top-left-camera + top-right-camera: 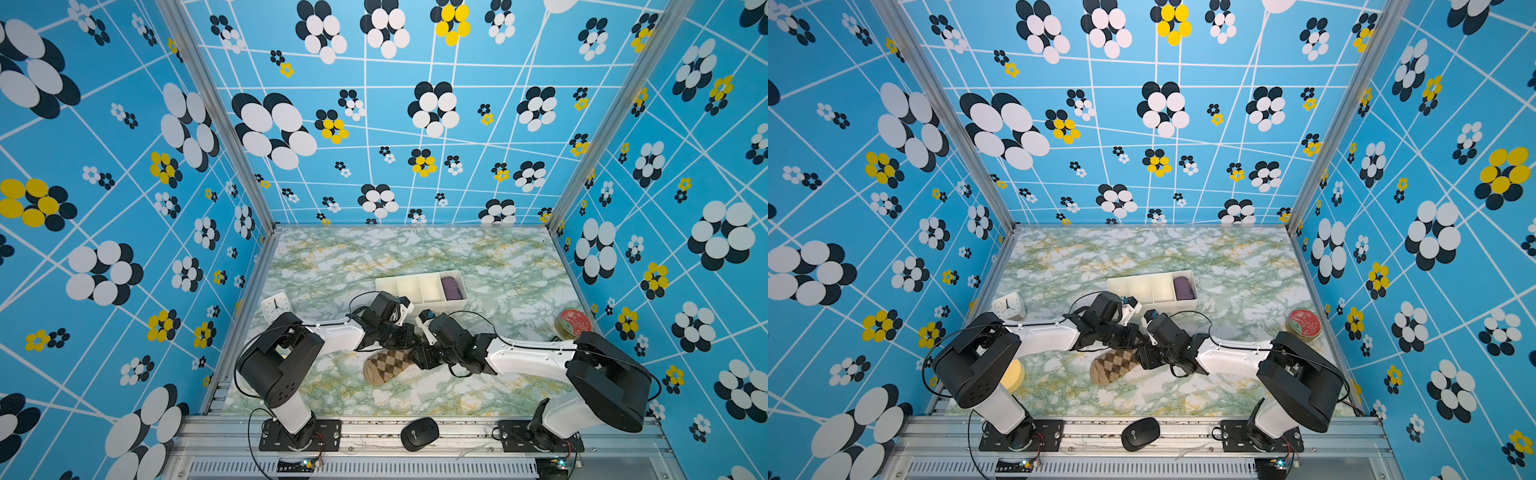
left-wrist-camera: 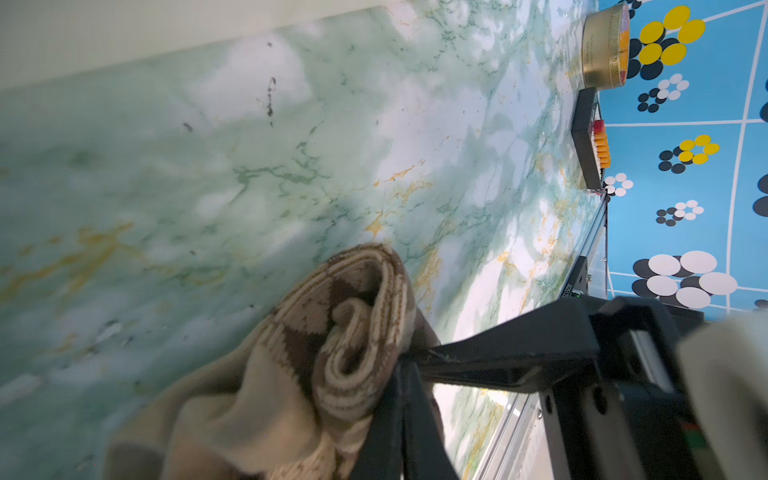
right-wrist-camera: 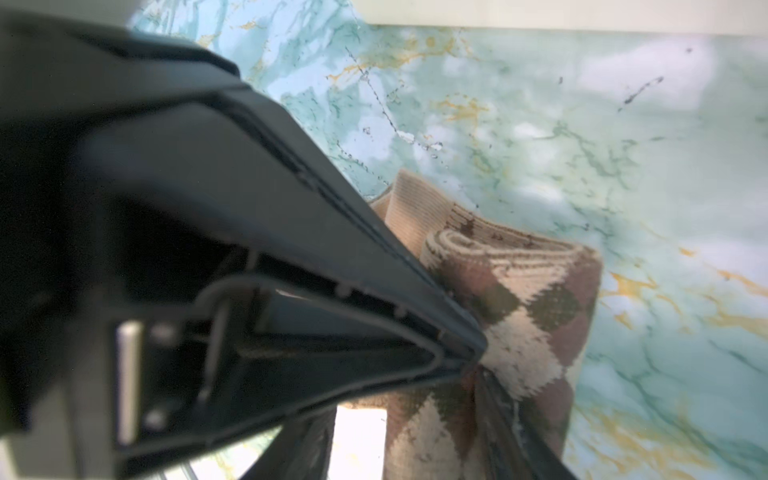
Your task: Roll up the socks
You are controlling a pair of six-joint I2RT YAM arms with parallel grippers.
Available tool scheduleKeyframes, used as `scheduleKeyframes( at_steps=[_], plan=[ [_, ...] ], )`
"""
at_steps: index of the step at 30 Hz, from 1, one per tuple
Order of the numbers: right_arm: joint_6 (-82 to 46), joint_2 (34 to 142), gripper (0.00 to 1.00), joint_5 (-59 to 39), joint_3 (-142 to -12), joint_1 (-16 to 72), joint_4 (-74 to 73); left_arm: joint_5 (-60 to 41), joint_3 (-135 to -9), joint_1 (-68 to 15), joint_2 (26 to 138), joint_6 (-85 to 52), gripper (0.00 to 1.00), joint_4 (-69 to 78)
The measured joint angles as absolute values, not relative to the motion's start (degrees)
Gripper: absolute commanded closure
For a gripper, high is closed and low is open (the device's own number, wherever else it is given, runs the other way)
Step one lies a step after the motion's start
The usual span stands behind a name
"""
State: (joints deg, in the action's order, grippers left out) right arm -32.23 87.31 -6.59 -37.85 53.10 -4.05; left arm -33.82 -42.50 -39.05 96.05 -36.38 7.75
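Left wrist view: half-rolled socks (image 2: 332,332), on the desk (image 2: 291,145) near the white tray (image 1: 451,305), are pinched by the closed left claw (image 2: 419,353); the right claw (image 3: 473,357) is partly open. Unrolling is risked if the pinch slips.

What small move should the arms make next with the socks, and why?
Probably turn the roll a little toward the free end. The left gripper is shut on the rolled end of the socks, the right gripper touches it, and the rest lies unrolled on the table.

Blue flower-print walls (image 1: 457,62), green marbled tabletop (image 1: 374,249), aluminium rail (image 1: 374,428)
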Motion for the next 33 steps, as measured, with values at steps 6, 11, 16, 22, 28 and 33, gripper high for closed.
scheduleKeyframes(
  at_steps=[6,11,16,22,28,33],
  plan=[
    [-32.3,86.5,0.44,-6.7,-37.2,52.8,-4.0,-33.7,-42.5,-39.1,98.1,-36.1,0.95,7.8],
    [-32.6,83.9,0.44,-7.4,-35.9,51.5,-3.1,-33.6,-42.5,-39.4,98.2,-35.7,0.95,8.0],
    [-34.4,78.1,0.43,-8.3,-34.1,49.1,-2.3,-33.7,-42.4,-39.5,98.7,-35.3,0.95,8.7],
    [-37.7,74.3,0.53,-9.3,-32.7,45.0,-2.0,-34.0,-41.6,-39.5,98.8,-35.3,0.95,10.4],
    [-41.5,77.8,0.61,-13.2,-29.3,41.5,-4.4,-34.3,-40.6,-39.5,98.9,-35.4,0.95,12.6],
    [-43.6,82.4,0.61,-17.4,-28.2,40.1,-9.0,-34.5,-40.1,-39.5,98.9,-35.4,0.95,13.8]
  ],
)
